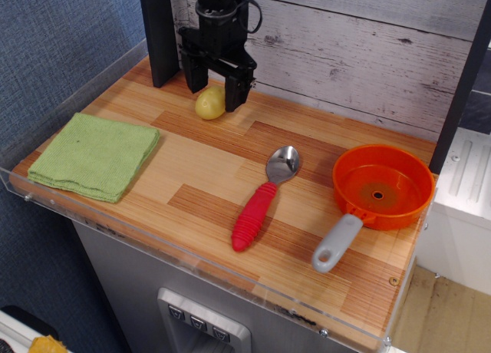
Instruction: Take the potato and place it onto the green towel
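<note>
— Edges and clearance?
— Striped wood-laminate bench (230,176): open boards between woven light green folded towel (95,154) at left edge and black tool (214,89).
— Tool?
— Spread wide, straddling the smooth pale-yellow egg-shaped potato (209,103) near the back wall.

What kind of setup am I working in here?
Likely a toy kitchen test bench: a wood-pattern counter edged in clear plastic, a whitewashed plank backdrop, and play utensils, namely an orange pan and a red-handled spoon.
</note>
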Controlling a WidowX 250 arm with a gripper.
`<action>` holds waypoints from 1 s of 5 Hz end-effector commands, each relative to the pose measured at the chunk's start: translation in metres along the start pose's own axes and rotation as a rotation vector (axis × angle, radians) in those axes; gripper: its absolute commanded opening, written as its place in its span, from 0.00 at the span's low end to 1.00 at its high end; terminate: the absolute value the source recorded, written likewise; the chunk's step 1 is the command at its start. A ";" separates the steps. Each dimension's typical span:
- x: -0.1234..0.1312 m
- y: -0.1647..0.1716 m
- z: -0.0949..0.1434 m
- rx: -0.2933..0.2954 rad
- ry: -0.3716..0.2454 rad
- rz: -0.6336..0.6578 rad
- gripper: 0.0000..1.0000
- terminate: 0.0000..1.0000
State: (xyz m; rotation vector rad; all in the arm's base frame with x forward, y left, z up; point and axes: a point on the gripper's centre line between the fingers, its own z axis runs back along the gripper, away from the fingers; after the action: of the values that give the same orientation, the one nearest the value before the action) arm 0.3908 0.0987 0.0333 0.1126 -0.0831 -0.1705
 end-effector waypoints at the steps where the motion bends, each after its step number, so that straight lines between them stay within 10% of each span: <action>1: 0.009 0.012 0.004 0.015 -0.039 0.000 1.00 0.00; 2: 0.009 0.013 -0.002 0.011 -0.024 0.001 1.00 0.00; 3: 0.008 0.013 0.000 0.009 -0.029 0.010 0.00 0.00; 5: 0.002 0.022 0.024 0.014 -0.020 0.057 0.00 0.00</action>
State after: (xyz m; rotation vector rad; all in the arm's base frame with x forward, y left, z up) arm 0.3837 0.1106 0.0272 0.0951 -0.0187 -0.1193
